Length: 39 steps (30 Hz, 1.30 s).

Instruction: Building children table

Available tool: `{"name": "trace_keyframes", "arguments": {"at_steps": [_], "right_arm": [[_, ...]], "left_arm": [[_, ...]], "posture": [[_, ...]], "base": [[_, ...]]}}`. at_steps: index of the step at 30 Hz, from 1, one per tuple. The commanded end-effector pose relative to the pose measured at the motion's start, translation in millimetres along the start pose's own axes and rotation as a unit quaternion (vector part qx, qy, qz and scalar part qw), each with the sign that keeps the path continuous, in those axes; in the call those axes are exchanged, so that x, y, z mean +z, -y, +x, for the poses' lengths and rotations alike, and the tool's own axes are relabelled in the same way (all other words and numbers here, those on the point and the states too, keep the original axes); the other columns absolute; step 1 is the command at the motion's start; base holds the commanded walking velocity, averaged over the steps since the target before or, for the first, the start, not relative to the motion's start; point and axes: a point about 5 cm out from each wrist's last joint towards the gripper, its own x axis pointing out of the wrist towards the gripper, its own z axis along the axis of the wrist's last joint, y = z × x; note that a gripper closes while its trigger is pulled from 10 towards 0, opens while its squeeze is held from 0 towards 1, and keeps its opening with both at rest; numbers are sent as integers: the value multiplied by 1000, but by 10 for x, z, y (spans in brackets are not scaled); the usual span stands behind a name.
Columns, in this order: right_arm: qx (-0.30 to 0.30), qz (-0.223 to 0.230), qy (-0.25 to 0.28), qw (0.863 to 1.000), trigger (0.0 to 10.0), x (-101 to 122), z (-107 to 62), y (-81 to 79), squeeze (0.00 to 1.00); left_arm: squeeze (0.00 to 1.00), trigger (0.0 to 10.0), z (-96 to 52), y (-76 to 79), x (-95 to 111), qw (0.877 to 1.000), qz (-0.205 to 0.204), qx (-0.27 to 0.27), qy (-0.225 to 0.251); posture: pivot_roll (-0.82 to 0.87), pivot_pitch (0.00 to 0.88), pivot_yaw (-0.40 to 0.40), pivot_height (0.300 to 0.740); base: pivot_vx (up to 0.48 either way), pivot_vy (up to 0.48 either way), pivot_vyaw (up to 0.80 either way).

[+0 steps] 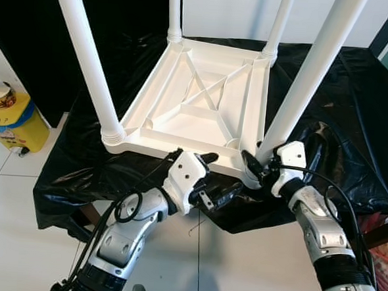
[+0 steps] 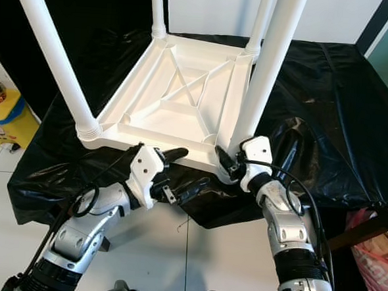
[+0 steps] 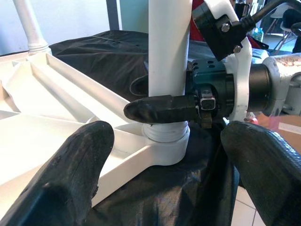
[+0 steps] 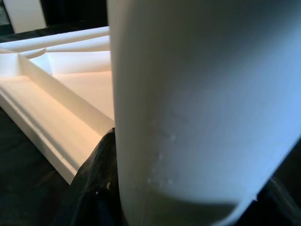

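- On the black-draped work surface the white tabletop lies upside down, ribs and cross brace facing up, with all four legs standing in its corner sockets.
- I have the right gripper at the near right leg, low down just above the socket collar; the left wrist view shows one black finger wrapped across the leg, so I read its jaws as clamped on that leg.
- My left gripper hangs just off the near edge of the tabletop, jaws spread wide and holding nothing, pointed at the same corner.
- Handling, as I judge it: moulded plastic, light and stiff. The smooth round leg looks slippery for a twist, so a low grip near the collar seems right; taking hold higher would lever the socket.
- The tabletop may slide on the glossy cloth when the leg is turned or pushed. I would brace its near rim with the left gripper, on a rib wall rather than the thin flat panel.
- A yellow bin stands on the floor to the left, well apart.
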Motion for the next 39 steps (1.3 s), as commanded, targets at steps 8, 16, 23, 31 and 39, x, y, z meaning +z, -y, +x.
{"name": "trace_keyframes", "arguments": {"at_steps": [8,16,23,31,39], "right_arm": [[-94,3,-37,995,10000,-148,-123,-42,0],[-162,16,-50,985,10000,-178,-114,-153,0],[-211,40,-59,975,10000,-199,-117,-411,0],[-211,40,-59,975,10000,-162,-118,-420,1000],[-212,30,-40,976,10000,-93,-142,-397,1000]], "left_arm": [[0,10000,5,-35,-3,1000,4,18,-3],[0,10000,-10,-67,-3,1000,7,20,-6],[0,10000,-21,-45,-14,1000,7,20,-8],[0,10000,-15,-47,-16,1000,6,21,-9],[0,10000,-13,-39,-18,1000,7,21,-9]], "posture": [[29,91,-20,740],[35,90,-17,740],[39,90,-22,740],[38,87,-28,740],[40,80,-31,740]], "base": [[0,0,0],[0,0,0],[0,0,0],[0,0,0],[0,0,0]]}}
